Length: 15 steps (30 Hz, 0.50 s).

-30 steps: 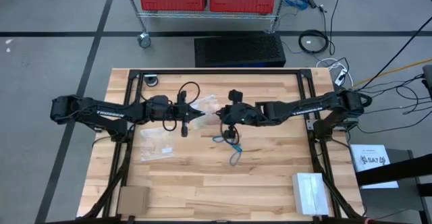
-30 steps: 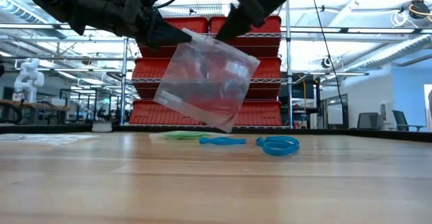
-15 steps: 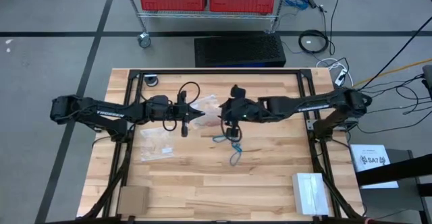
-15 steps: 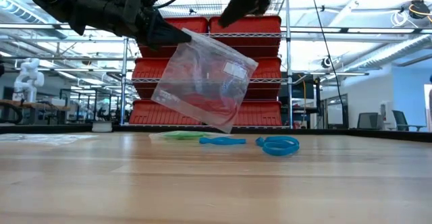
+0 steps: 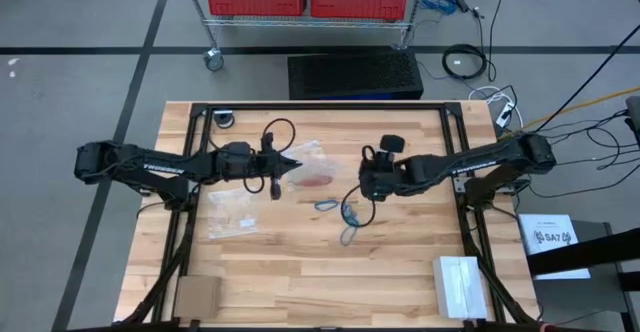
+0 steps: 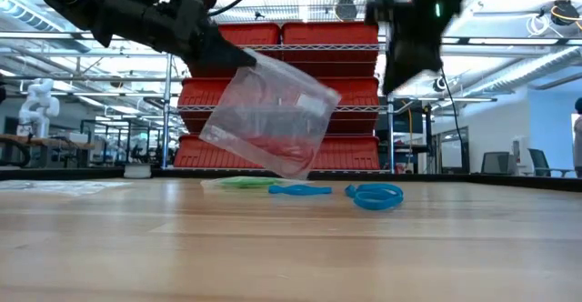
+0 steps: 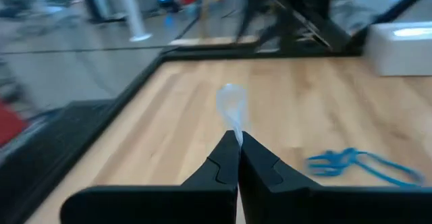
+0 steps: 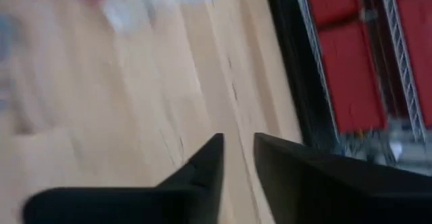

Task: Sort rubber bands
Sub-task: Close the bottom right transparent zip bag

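The left gripper point(image 5: 291, 164) was pinched shut on the top edge of a clear bag point(image 6: 268, 120), holding it aloft over the middle of the table point(image 5: 400, 262) so that it hung tilted; red bands point(image 6: 277, 145) lay bunched in its lower part. In the left wrist view the fingers point(image 7: 223, 166) met with only a sliver of plastic between them. The right gripper point(image 5: 366, 182) hung in the air to the right of the bag, apart from it, its fingers point(image 8: 206, 163) a narrow gap apart with nothing seen between them. On the wood below lay the loose bands: blue bands point(image 5: 345, 212) just under the right gripper, trailing toward the near side; in the low view green bands point(image 6: 244, 182) lay flat in a bag beside them. Another bag point(image 5: 232, 222) lay flat on the left side under the left arm. The step in hand looked like filling the red bag, with blue yet to be sorted. The next move would likely call for the right gripper to come down on a loose band, and since each loop was thin and lay flat, the fingertips would need to close right at the wood. A bag would also need its mouth held open to receive them.
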Motion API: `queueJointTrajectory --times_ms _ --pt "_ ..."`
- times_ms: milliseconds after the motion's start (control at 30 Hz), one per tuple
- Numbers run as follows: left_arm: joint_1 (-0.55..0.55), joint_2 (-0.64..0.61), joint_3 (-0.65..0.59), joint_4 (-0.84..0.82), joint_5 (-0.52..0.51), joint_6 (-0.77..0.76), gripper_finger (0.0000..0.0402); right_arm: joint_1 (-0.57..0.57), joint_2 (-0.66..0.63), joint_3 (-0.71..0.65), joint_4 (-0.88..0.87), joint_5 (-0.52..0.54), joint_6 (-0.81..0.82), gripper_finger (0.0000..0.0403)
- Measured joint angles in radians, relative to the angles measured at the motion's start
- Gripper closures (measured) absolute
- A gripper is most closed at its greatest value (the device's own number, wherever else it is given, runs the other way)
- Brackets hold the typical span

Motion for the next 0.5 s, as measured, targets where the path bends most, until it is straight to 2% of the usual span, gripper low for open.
queueJointTrajectory --times_ms 100,167,333,500 --pt "0.004 0.000 0.034 -0.080 -0.110 0.027 0.0400 -0.031 -0.014 -0.122 0.073 0.000 0.060 0.0382" --pt "0.008 0.000 0.067 -0.141 -0.174 0.045 0.0400 -0.048 -0.043 -0.187 0.126 0.000 0.084 0.0397" --pt "0.010 0.050 0.138 -0.190 -0.273 0.069 0.0400 -0.086 -0.167 -0.303 0.262 -0.006 0.103 0.0395" --pt "0.008 0.181 0.233 -0.239 -0.316 0.084 0.0400 -0.103 -0.311 -0.351 0.338 -0.007 0.145 0.0401"
